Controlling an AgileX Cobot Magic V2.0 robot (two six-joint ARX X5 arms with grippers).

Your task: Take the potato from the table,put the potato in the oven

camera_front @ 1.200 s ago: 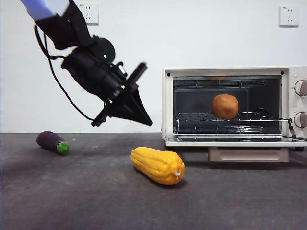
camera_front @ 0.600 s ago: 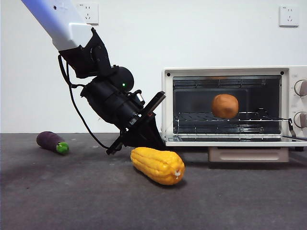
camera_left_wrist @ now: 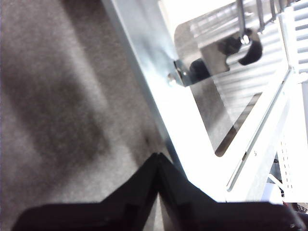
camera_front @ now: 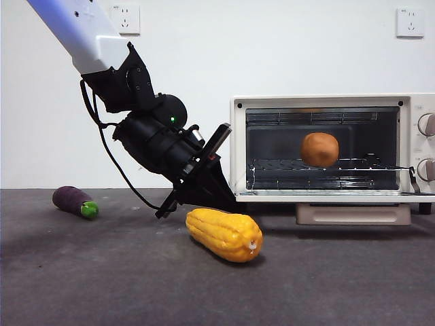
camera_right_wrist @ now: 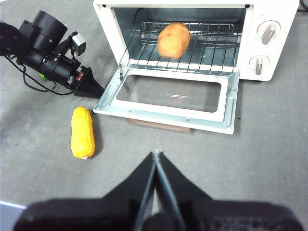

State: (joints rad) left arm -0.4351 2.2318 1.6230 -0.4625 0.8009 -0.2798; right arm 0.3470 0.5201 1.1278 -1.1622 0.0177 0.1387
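Observation:
The orange-brown potato lies on the wire rack inside the cream-white oven. The oven's glass door hangs open and flat. My left gripper is shut and empty. Its tip sits low over the table at the left corner of the open door, close to the hinge. My right gripper is shut, empty, and held high above the table in front of the oven.
A long ridged yellow vegetable lies on the table just in front of the left gripper. A purple eggplant with a green tip rests at the far left. The white wall stands behind the oven.
The left arm came down and to the right, from mid-air to the door's left corner. In the last half second it barely moved. The potato stayed on the rack.

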